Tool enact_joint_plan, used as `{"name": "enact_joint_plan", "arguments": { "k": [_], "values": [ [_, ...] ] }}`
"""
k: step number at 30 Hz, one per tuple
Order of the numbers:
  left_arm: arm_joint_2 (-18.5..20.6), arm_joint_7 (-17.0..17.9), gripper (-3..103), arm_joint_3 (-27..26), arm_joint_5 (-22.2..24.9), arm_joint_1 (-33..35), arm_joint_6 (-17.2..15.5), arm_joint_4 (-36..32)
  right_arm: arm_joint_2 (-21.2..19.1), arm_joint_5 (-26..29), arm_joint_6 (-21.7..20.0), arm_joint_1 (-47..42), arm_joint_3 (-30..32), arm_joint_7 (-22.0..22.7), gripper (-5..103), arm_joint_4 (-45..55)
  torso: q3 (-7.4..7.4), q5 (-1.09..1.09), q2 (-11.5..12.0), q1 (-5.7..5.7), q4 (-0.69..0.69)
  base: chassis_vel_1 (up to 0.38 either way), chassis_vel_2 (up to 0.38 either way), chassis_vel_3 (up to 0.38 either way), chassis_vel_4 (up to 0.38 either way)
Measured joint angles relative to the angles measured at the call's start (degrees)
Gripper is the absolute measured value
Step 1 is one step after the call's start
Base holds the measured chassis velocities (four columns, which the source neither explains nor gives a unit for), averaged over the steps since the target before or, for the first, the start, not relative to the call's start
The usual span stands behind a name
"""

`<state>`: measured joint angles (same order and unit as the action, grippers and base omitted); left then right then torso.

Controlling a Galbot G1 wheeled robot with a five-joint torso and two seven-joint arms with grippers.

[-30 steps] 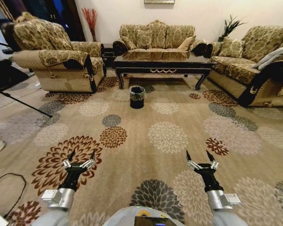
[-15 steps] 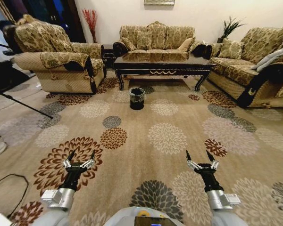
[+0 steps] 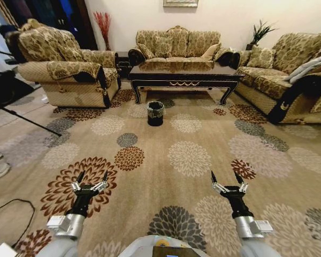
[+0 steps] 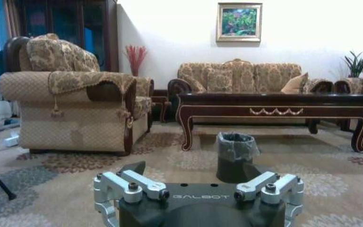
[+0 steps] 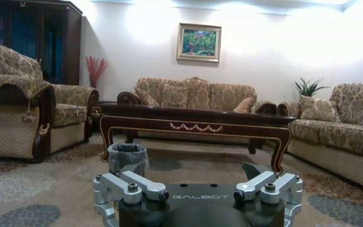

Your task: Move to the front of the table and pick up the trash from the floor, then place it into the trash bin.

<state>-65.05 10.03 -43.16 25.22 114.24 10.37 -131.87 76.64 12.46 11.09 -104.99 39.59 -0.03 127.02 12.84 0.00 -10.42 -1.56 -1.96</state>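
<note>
Head view: the robot stands well back on a flowered carpet (image 3: 166, 155). The table (image 3: 184, 72) is far ahead, in front of the middle sofa (image 3: 176, 42), with an armchair (image 3: 64, 67) to the robot's left and another sofa (image 3: 289, 75) to its right. The bin (image 3: 155, 112) stands on the carpet just before the table, near its left front leg, apart from it. No trash can be made out on the floor from here. The left pincer (image 3: 92, 176) is held low in front of the robot on its left side, its two pointed fingers spread apart and holding nothing. The right pincer (image 3: 227, 177) is held the same way on the right side, fingers apart, nothing between them. Both hang above the carpet, well short of the bin.

Left wrist view: the pincer's grey base (image 4: 197, 196) sits in the foreground. Beyond it the bin (image 4: 236, 151), lined with a clear bag, stands on the carpet before the table (image 4: 276, 106); the armchair (image 4: 74, 111) is off to one side. A framed picture (image 4: 239, 22) hangs on the wall behind the sofa.

Right wrist view: the base of this pincer (image 5: 197, 196) is in the foreground. The bin (image 5: 127, 158) stands near the table's front leg, the table (image 5: 194, 123) behind it, the second sofa (image 5: 339, 130) beside.
</note>
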Motion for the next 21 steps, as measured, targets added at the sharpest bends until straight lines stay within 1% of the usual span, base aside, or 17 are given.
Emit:
{"name": "enact_joint_plan", "arguments": {
  "k": [3,5,7,12,14,16,21],
  "values": [
    [0.00,0.00,100,0.00,0.00,0.00,0.00,0.00,0.00,0.00,0.00,0.00,0.00,0.00,100,0.00,0.69,0.00,-0.97,-0.26,0.00,0.000,0.000,0.000,0.000],
    [0.00,0.00,100,0.00,0.00,0.00,0.00,0.00,0.00,0.00,0.00,0.00,0.00,0.00,100,0.00,0.82,0.00,-1.13,-0.29,0.00,0.000,0.000,0.000,0.000],
    [0.00,0.00,100,0.00,0.00,0.00,0.00,0.00,0.00,0.00,0.00,0.00,0.00,0.00,100,0.00,1.37,0.00,-1.85,-0.48,0.00,0.000,0.000,0.000,0.000],
    [0.00,0.00,100,0.00,0.00,0.00,0.00,0.00,0.00,0.00,0.00,0.00,0.00,0.00,100,0.00,2.01,0.00,-2.76,-0.76,0.00,0.000,0.000,0.000,0.000],
    [0.00,0.00,100,0.00,0.00,0.00,0.00,0.00,0.00,0.00,0.00,0.00,0.00,0.00,100,0.00,2.53,0.00,-3.47,-0.94,0.00,0.000,0.000,0.000,0.000],
    [0.00,0.00,100,0.00,0.00,0.00,0.00,0.00,0.00,0.00,0.00,0.00,0.00,0.00,100,0.00,2.65,0.00,-3.64,-0.98,0.00,0.000,0.000,0.000,0.000],
    [0.00,0.00,100,0.00,0.00,0.00,0.00,0.00,0.00,0.00,0.00,0.00,0.00,0.00,100,0.00,3.60,0.00,-5.03,-1.44,0.00,0.000,0.000,0.000,0.000]
  ]
}}
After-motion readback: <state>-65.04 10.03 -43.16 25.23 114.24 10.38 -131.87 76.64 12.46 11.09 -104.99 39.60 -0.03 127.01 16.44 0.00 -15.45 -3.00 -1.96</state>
